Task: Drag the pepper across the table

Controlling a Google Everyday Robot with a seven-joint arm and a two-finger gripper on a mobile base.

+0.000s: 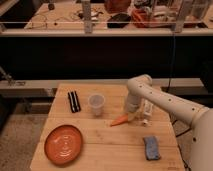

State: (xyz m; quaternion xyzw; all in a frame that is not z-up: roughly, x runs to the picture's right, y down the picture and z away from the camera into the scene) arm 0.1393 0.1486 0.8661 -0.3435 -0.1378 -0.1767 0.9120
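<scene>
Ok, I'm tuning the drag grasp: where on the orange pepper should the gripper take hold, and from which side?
Probably the thick end of the pepper, from above. It lies flat on the table, tapering to a thin tip away from the arm, so the wider end offers more to hold. The gripper is at that end.

The arm (172, 104) is showing a smooth, off-white casing in thick, rounded tubular sections, swelling into a bulbous joint (140, 86) above the back right part of the table (105, 145). The gripper (138, 116) is looking pale and blocky, sitting just over the table's right half.
</scene>
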